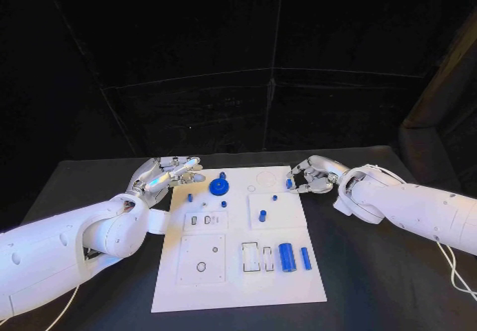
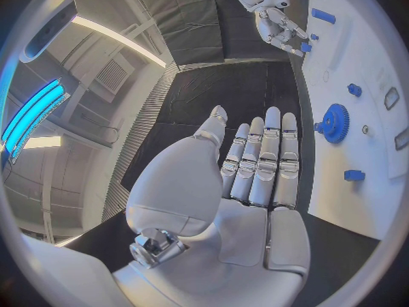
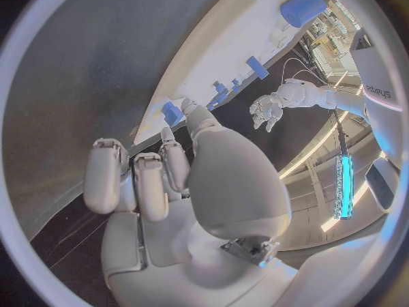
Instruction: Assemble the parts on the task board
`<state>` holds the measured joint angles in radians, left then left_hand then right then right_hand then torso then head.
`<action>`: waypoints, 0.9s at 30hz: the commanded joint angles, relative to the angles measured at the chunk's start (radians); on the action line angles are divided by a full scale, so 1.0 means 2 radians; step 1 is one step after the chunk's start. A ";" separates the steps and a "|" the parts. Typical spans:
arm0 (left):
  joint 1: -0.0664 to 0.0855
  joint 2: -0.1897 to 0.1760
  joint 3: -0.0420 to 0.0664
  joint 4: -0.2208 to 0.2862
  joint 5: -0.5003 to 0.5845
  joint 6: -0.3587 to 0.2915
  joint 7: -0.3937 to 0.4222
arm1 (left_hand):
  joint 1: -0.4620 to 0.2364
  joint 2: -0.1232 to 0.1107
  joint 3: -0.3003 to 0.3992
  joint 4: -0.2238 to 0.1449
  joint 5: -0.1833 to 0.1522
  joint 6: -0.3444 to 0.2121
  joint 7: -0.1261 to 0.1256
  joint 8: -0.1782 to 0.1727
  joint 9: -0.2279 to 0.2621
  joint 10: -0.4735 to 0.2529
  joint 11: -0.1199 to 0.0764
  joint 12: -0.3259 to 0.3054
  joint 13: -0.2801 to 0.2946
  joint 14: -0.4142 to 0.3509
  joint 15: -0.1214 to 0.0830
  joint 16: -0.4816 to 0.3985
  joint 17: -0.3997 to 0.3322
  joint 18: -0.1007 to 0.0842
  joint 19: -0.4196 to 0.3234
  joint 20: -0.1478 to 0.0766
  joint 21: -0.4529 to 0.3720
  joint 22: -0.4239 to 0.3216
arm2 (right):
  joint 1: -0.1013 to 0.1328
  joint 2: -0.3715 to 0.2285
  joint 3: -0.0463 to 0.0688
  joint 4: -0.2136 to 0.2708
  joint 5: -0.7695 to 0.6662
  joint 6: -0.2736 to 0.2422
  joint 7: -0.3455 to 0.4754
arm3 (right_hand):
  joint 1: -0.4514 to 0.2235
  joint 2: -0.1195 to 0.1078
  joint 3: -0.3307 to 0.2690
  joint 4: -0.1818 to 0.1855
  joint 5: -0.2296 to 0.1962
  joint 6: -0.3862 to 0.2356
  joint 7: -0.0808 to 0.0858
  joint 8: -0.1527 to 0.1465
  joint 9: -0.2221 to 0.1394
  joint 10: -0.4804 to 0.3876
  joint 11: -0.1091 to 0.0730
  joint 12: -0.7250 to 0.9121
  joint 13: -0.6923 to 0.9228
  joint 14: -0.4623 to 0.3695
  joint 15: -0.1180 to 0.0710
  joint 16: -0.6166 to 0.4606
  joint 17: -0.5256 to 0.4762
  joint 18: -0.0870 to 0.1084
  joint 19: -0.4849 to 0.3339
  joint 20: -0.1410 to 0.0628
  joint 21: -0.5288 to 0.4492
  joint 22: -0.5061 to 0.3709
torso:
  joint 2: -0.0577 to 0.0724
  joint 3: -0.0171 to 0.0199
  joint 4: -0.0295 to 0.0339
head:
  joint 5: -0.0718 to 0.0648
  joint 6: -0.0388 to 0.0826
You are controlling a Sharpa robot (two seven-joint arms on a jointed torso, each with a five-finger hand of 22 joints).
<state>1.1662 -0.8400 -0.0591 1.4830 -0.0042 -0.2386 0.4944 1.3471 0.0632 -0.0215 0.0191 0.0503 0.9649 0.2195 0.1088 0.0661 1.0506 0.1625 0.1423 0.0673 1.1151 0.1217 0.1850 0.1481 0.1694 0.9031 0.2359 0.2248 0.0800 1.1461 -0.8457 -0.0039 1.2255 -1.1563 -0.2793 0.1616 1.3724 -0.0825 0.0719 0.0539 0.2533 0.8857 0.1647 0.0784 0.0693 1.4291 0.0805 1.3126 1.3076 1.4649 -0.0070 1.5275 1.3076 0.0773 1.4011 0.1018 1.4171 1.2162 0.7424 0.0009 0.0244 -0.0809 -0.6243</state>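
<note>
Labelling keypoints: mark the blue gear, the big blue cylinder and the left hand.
blue gear (image 1: 218, 187): head view, centre of its toothed disc.
big blue cylinder (image 1: 286, 257): head view, middle of its side.
left hand (image 2: 247, 184): left wrist view, base of the straightened fingers.

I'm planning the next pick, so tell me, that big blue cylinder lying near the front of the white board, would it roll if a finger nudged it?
Probably yes: the blue cylinder lies on its side on the flat task board, so a sideways nudge could roll it toward the thinner blue rod beside it. It looks rigid and smooth, so possibly slippery between metal fingers.
</note>
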 commanded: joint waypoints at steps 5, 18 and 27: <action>0.001 0.001 0.000 -0.001 -0.002 0.008 0.002 | 0.001 0.004 0.000 -0.002 0.000 0.002 0.000 -0.002 0.000 0.004 0.001 -0.003 -0.001 0.003 -0.001 -0.003 0.001 0.008 0.003 0.001 -0.003 -0.001 | 0.000 0.008 0.000 -0.004 -0.002 -0.002 -0.015 | 0.003 0.014 0.000 0.002 -0.005 0.010 0.000 0.007 0.001 0.002 -0.004 0.005 0.027 0.042 0.002 0.001 0.081 -0.003 0.003 0.001 0.003 0.001 | 0.000 0.0005 -0.0005 | 0.001 -0.001; 0.001 0.001 0.000 -0.003 -0.002 0.010 -0.001 | 0.001 0.004 0.001 -0.004 0.000 0.003 0.000 -0.002 0.000 0.004 0.001 -0.004 -0.001 0.003 -0.001 -0.004 0.001 0.008 0.004 0.001 -0.004 -0.001 | -0.001 0.015 0.000 -0.008 -0.003 -0.002 -0.020 | 0.010 0.028 0.007 -0.004 -0.027 0.037 -0.005 0.020 0.003 0.006 -0.008 0.011 0.032 0.042 -0.002 0.002 0.082 -0.003 0.003 -0.003 0.003 0.002 | 0.000 0.0004 -0.0008 | -0.001 0.001; 0.001 0.002 0.000 -0.003 -0.002 0.010 -0.003 | 0.001 0.004 0.001 -0.004 0.000 0.003 0.000 -0.003 0.000 0.004 0.001 -0.004 -0.001 0.003 -0.001 -0.004 0.001 0.008 0.004 0.001 -0.004 -0.001 | -0.001 0.016 0.000 -0.009 -0.010 0.000 -0.024 | 0.017 0.033 0.016 -0.012 -0.041 0.049 -0.008 0.023 0.002 0.009 -0.011 0.015 0.034 0.043 -0.004 0.002 0.084 -0.004 0.004 -0.005 0.004 0.004 | 0.000 0.0004 -0.0001 | -0.003 0.000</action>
<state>1.1661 -0.8378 -0.0592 1.4761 -0.0043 -0.2318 0.4890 1.3471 0.0632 -0.0187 0.0165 0.0503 0.9649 0.2195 0.1088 0.0661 1.0506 0.1625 0.1374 0.0673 1.1151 0.1217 0.1800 0.1488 0.1694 0.9031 0.2359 0.2208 0.0790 1.1434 -0.8144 -0.0033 1.2075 -1.1634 -0.2808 0.1195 1.4002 -0.0229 0.1002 0.0319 0.1758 0.9785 0.1497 0.1188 0.0743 1.4454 0.0642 1.3387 1.3096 1.4650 -0.0070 1.5274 1.3074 0.0774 1.4050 0.0978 1.4205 1.2238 0.7417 0.0020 0.0229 -0.0860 -0.6257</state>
